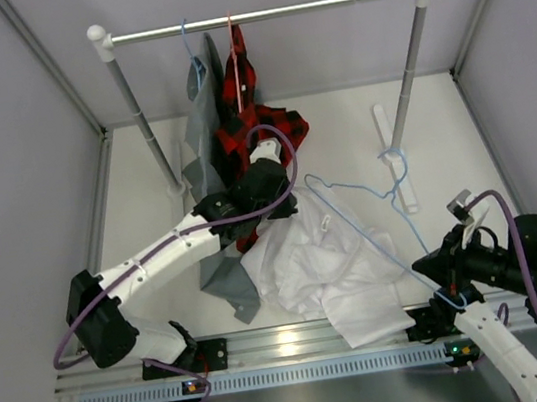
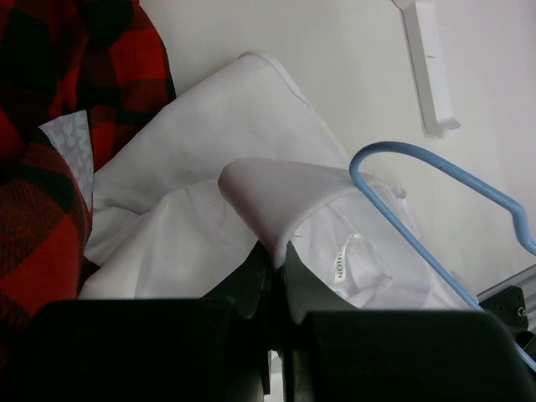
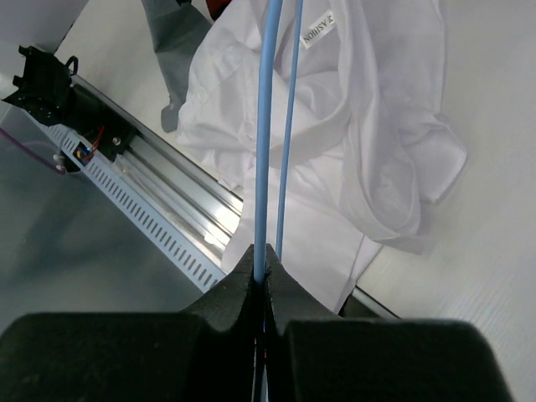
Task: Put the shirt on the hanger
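Left end effector [image 2: 278, 251] clenched on a collar fold of the shirt [image 2: 209, 134]; the rest is heaped on the tabletop [image 1: 338, 125] between both arms. Right end effector [image 3: 261, 266] clamped on the hanger [image 3: 265, 126]. Hanger's long axis runs straight ahead of it over the shirt, far corner just beside the held collar. Plaid shirt [image 2: 50, 209] crowds left end effector's side; likely freer room past the hanger.

Above the wrinkled white button-up shirt [image 3: 360, 126], the thin light blue wire hanger [image 3: 267, 126] runs off the picture's top edge. Beside that shirt, the red-and-black plaid shirt [image 2: 50, 100] is cut off.
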`<state>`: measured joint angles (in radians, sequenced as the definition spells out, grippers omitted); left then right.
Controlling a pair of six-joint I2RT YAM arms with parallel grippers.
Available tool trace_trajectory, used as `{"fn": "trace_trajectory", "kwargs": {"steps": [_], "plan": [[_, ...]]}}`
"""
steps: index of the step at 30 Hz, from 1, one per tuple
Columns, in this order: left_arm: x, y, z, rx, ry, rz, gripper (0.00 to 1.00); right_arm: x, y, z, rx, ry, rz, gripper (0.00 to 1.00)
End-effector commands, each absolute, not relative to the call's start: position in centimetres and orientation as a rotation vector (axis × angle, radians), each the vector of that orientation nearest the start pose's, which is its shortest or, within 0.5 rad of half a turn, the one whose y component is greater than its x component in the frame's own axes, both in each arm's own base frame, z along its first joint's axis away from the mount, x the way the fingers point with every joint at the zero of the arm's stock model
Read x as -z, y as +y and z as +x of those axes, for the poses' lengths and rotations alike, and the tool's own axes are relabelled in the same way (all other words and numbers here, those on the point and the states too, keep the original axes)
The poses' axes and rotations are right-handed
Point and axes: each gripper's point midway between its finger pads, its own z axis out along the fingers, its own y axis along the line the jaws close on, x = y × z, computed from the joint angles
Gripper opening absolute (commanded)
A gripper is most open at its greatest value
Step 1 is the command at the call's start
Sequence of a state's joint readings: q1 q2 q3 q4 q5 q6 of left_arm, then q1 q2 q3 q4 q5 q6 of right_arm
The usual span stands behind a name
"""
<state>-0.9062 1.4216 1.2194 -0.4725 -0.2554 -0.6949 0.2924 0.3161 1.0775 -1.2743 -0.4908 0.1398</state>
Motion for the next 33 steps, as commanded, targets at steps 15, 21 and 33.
{"fn": "trace_trajectory", "kwargs": {"steps": [15,21,33], "plan": [[-20.5,-33.0,28.8,0.674,2.273,0.08,0.0,-27.2,10.0,3.4,-0.771,2.033,-0.451,0.0],[-21.2,-33.6,27.9,0.742,2.271,0.118,0.0,-26.4,10.5,4.3,-0.78,2.056,-0.454,0.0],[-27.0,-38.0,19.9,1.019,2.102,0.563,0.0,-26.8,15.1,8.4,-1.025,1.953,-0.528,0.0]]}}
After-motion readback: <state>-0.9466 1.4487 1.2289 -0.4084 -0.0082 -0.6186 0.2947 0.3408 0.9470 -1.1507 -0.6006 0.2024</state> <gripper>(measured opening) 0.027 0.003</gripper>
